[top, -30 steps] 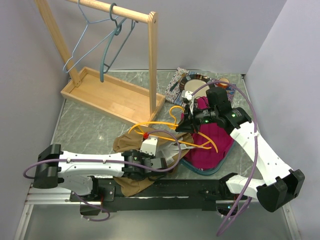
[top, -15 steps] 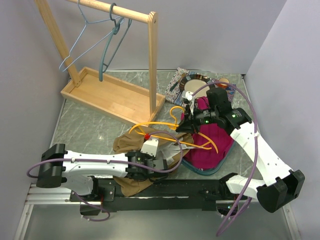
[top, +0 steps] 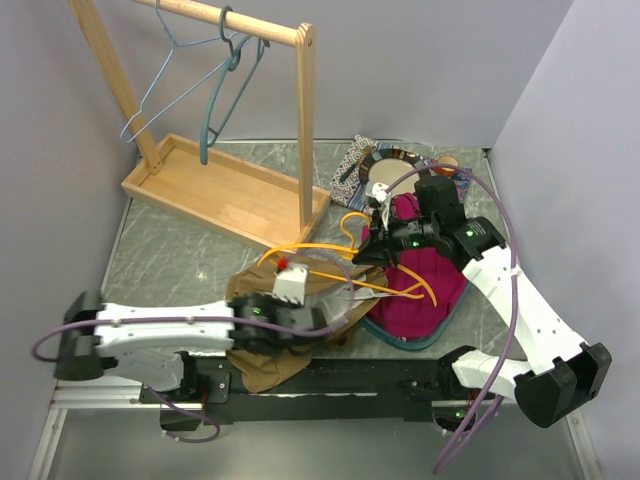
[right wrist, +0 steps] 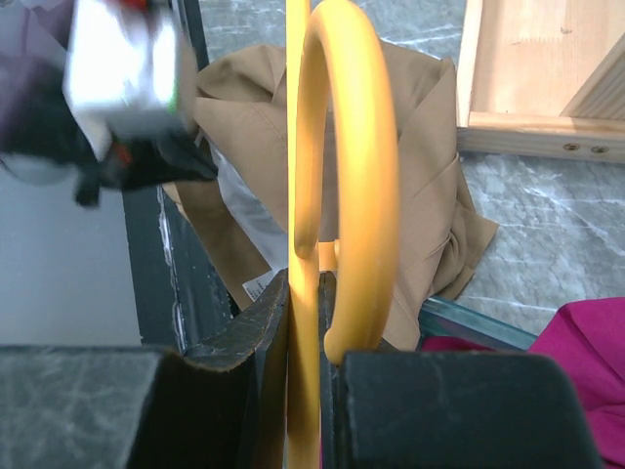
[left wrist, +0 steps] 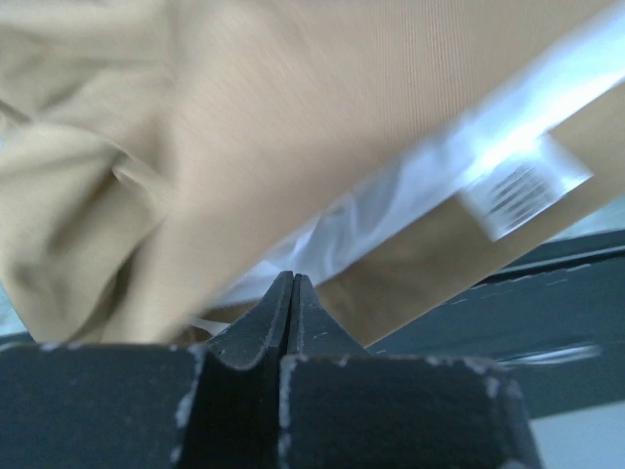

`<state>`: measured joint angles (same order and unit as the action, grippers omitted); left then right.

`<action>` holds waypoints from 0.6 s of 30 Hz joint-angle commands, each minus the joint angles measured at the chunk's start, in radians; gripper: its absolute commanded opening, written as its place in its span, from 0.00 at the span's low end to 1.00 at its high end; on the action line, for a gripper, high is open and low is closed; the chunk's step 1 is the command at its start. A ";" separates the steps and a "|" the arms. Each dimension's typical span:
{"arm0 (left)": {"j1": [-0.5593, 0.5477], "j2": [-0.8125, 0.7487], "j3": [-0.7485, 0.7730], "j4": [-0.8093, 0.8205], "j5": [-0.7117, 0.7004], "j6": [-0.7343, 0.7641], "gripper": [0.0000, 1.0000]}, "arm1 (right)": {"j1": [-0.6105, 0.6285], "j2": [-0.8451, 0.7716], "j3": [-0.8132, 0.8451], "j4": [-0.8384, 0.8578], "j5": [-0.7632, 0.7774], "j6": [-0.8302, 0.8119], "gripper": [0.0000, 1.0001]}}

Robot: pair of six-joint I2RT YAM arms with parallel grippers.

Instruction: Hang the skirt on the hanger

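Note:
The tan skirt (top: 247, 287) lies crumpled near the table's front edge, its white lining (left wrist: 391, 195) and a label (left wrist: 513, 191) showing. My left gripper (top: 288, 322) is low over the skirt's right side. In the left wrist view the left gripper (left wrist: 293, 278) is shut, tips right against the lining's edge, and I see nothing between the fingers. My right gripper (top: 375, 246) is shut on the yellow hanger (top: 320, 247), which reaches left over the skirt. In the right wrist view the right gripper (right wrist: 305, 278) clamps the hanger's (right wrist: 361, 147) stem below its hook, above the skirt (right wrist: 420, 186).
A wooden clothes rack (top: 230, 195) stands at the back left with blue and teal hangers (top: 205, 90) on its rail. A magenta garment (top: 425, 280) lies under the right arm, patterned cloths (top: 372, 165) behind it. The black base rail (top: 380, 375) runs along the front.
My left gripper's fingers have closed together, and the left arm has drawn a little to the left over the skirt. The right arm and hanger have not moved.

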<state>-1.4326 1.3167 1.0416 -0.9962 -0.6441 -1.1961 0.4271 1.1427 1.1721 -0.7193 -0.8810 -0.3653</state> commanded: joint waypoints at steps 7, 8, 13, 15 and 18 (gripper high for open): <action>0.313 -0.434 -0.169 0.318 0.208 0.179 0.01 | -0.025 -0.081 -0.006 0.041 -0.009 -0.004 0.00; 0.326 -0.451 -0.178 0.317 0.213 0.181 0.01 | -0.031 -0.086 -0.008 0.041 -0.009 -0.001 0.00; 0.368 -0.530 -0.229 0.307 0.219 0.164 0.01 | -0.040 -0.092 -0.006 0.034 -0.036 -0.006 0.00; 0.380 -0.550 -0.248 0.318 0.215 0.155 0.01 | -0.040 -0.095 -0.008 0.023 -0.049 -0.021 0.00; 0.397 -0.592 -0.261 0.315 0.193 0.135 0.01 | -0.039 -0.104 -0.009 0.006 -0.055 -0.035 0.00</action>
<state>-1.0580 0.7761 0.7906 -0.7227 -0.4465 -1.0576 0.3946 1.0740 1.1687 -0.7177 -0.8997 -0.3798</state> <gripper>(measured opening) 0.016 0.168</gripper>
